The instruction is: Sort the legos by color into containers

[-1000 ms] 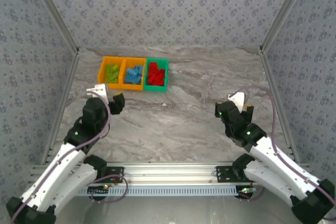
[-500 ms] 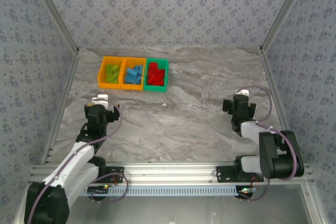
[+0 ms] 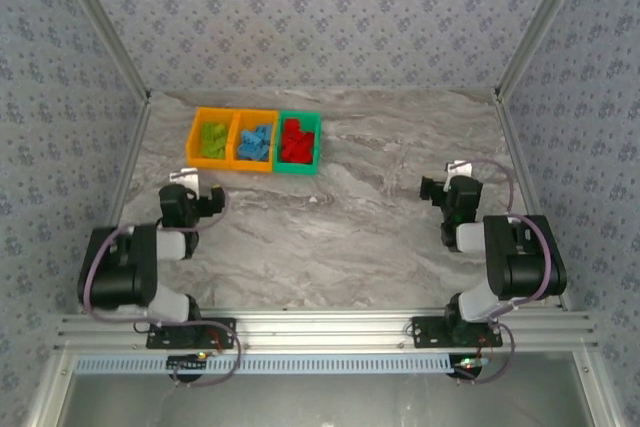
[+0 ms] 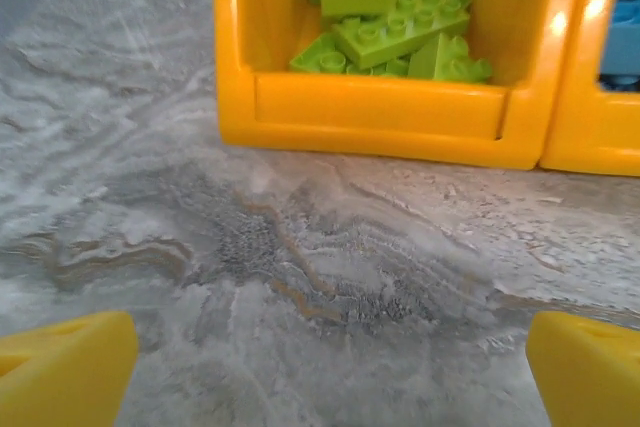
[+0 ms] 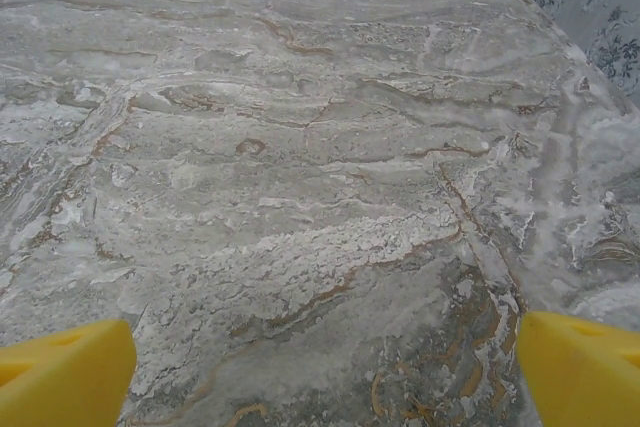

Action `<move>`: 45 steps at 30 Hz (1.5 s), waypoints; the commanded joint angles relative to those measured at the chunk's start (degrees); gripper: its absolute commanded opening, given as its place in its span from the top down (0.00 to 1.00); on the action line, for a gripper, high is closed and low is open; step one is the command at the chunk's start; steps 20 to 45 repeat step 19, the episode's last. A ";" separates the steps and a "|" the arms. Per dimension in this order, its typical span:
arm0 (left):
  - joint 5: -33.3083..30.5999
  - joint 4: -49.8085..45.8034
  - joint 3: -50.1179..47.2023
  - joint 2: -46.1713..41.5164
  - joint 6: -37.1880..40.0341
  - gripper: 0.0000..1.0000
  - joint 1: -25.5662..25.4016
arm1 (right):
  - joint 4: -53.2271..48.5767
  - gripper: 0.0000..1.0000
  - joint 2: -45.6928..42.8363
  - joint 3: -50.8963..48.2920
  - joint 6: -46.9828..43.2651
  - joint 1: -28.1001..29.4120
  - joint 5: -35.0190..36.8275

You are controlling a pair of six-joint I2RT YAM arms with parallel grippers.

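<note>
Counter (image 3: 360, 237) of grey marble. At near left, the left gripper (image 4: 322, 367), jaws wide and empty. Beyond it, far left, the containers (image 3: 254, 140) hold the legos (image 3: 213, 139): lime green, blue, red, seemingly one colour each. At right, the right gripper (image 5: 322, 367), jaws wide, empty.

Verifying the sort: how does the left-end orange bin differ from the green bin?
Colour: the left-end orange bin has orange walls, the green bin green.
Contents: the orange bin holds lime green bricks, the green bin red bricks.
Place: the orange bin ends the row on the left, the green bin on the right.
Shared: open-top, rectangular, each holding one colour.
</note>
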 commanded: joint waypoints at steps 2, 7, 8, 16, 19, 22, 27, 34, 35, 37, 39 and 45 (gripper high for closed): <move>1.90 6.27 3.06 1.33 -1.68 0.01 -0.70 | 0.38 0.00 -0.79 1.32 -1.07 -0.73 -2.90; -0.10 -0.06 5.49 0.66 -1.86 0.01 -1.07 | 0.08 0.00 -0.75 1.53 -1.19 -0.91 -4.09; -0.08 0.56 5.48 0.92 -1.84 0.01 -1.09 | 0.08 0.00 -0.74 1.46 -1.22 -0.91 -4.14; -0.08 0.12 5.58 0.74 -1.89 0.01 -1.12 | -0.27 0.00 -0.57 1.79 -1.55 -1.15 -5.62; -0.16 0.09 5.64 0.80 -1.92 0.01 -1.18 | 0.31 0.00 -0.80 1.30 -1.55 -1.18 -5.67; -0.16 0.09 5.64 0.80 -1.92 0.01 -1.18 | 0.31 0.00 -0.80 1.30 -1.55 -1.18 -5.67; -0.16 0.09 5.64 0.80 -1.92 0.01 -1.18 | 0.31 0.00 -0.80 1.30 -1.55 -1.18 -5.67; -0.16 0.09 5.64 0.80 -1.92 0.01 -1.18 | 0.31 0.00 -0.80 1.30 -1.55 -1.18 -5.67; -0.16 0.09 5.64 0.80 -1.92 0.01 -1.18 | 0.31 0.00 -0.80 1.30 -1.55 -1.18 -5.67; -0.16 0.09 5.64 0.80 -1.92 0.01 -1.18 | 0.31 0.00 -0.80 1.30 -1.55 -1.18 -5.67; -0.16 0.09 5.64 0.80 -1.92 0.01 -1.18 | 0.31 0.00 -0.80 1.30 -1.55 -1.18 -5.67; -0.16 0.09 5.64 0.80 -1.92 0.01 -1.18 | 0.31 0.00 -0.80 1.30 -1.55 -1.18 -5.67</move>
